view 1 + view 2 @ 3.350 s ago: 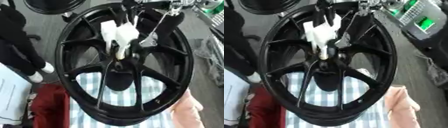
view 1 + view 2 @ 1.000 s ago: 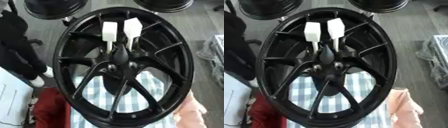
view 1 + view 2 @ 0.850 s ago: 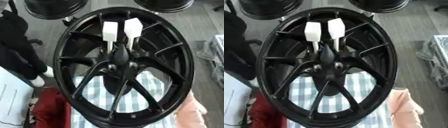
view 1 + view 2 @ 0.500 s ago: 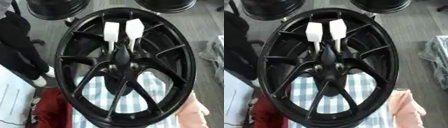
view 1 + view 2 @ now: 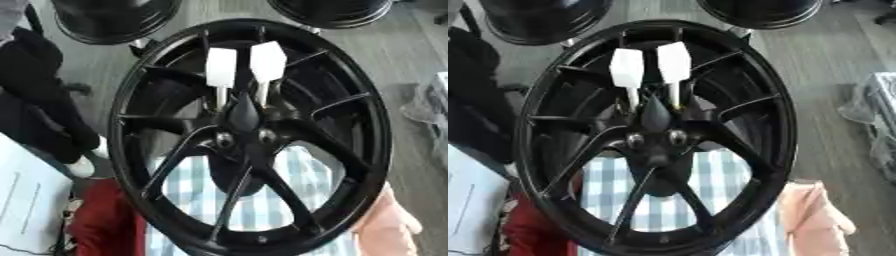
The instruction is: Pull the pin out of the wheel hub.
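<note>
Black wheel hub (image 5: 249, 135) looks heavy, rigid. Two white-tabbed pins (image 5: 267, 65) still stuck in centre; grab flat tab, pull straight. No hand in sight, state unknown.

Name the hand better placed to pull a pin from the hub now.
Neither can be named: no robot hand shows in either eye view. The two white-headed pins stand in the wheel hub, just above its centre, about midway across the view, favouring no side.
</note>
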You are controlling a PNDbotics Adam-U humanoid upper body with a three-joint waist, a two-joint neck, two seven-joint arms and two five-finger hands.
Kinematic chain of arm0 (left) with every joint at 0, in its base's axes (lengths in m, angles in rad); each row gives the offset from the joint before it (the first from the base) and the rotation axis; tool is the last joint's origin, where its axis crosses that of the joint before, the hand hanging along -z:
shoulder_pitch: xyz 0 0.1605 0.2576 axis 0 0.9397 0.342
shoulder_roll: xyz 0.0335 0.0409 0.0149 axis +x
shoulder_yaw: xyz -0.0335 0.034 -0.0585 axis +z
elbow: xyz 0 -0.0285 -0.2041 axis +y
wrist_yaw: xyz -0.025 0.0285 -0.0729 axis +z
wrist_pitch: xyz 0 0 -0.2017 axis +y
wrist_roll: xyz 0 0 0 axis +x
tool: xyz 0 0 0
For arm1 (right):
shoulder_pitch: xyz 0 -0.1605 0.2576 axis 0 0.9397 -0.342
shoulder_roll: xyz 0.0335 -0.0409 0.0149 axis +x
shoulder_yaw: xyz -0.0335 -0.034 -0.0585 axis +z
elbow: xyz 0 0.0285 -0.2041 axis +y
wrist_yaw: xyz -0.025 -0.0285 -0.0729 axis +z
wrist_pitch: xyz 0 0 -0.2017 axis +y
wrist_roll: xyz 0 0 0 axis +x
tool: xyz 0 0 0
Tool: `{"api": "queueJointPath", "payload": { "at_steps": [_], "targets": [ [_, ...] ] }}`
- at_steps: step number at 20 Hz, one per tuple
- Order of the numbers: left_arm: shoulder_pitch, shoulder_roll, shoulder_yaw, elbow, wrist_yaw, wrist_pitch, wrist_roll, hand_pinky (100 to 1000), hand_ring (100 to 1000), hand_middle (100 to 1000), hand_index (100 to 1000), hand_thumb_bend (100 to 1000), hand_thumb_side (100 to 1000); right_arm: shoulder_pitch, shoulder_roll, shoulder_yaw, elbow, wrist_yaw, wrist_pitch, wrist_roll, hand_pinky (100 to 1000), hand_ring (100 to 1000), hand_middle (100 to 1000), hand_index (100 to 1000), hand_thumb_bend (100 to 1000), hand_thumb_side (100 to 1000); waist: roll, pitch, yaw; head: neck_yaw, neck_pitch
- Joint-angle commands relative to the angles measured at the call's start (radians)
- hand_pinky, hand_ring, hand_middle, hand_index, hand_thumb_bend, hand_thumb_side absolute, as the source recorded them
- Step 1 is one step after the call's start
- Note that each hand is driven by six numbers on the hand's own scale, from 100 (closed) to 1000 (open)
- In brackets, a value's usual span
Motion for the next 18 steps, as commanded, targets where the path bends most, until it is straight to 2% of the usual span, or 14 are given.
{"api": "queueJointPath", "payload": {
  "at_steps": [1,18],
  "targets": [
    [-0.012,0.017,0.001,-0.018,0.004,-0.007,0.001,733,822,713,712,276,606,-0.011,-0.001,-0.013,0.004,0.016,-0.005,0.031,767,733,679,779,100,539,0.0,-0.014,0.001,-0.004,-0.017],
    [-0.018,0.009,0.003,-0.022,0.013,-0.032,0.023,733,820,711,712,271,601,0.005,0.079,-0.025,0.0,0.066,0.014,0.079,758,725,671,776,100,559,0.015,-0.003,0.002,-0.023,-0.027]
  ]
}}
